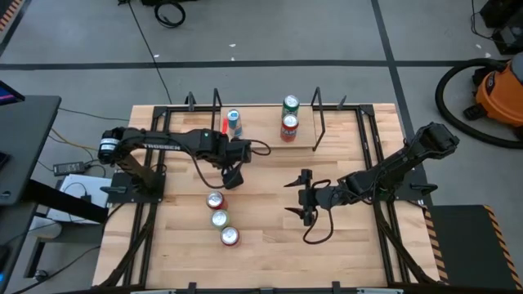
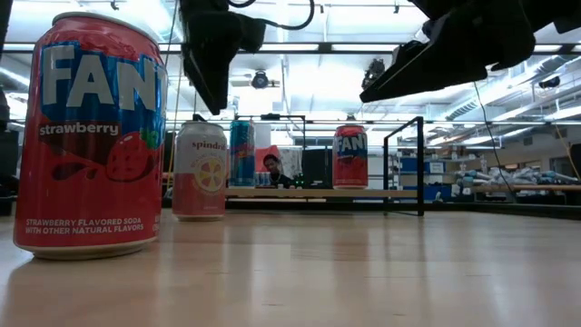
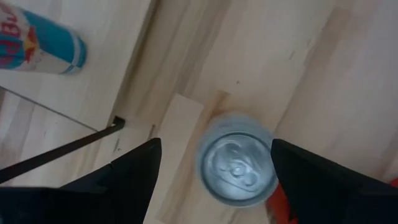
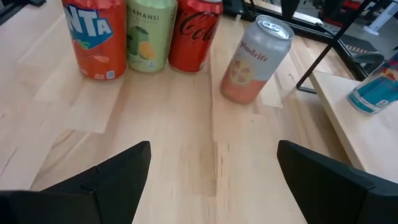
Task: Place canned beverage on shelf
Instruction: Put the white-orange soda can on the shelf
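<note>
Approach step, pre-grasp. Left gripper [image 3: 211, 177] spread wide above pink can [image 3: 237, 159], empty, can standing on table just beside shelf [image 1: 265, 135] edge. Right gripper [image 1: 299, 198] parked mid-table, fingers open, empty. Next, likely: lower straight, centre can between fingers, close, lift onto shelf.

The table [image 1: 270, 245] is pale wood, smooth with a soft shine. The shelf [image 1: 261, 135] is light wood with thin black metal rods. Between the left gripper's [image 3: 211, 180] dull black fingers [image 3: 134, 174], a can [image 3: 237, 160] has a shiny silver metal top.
</note>
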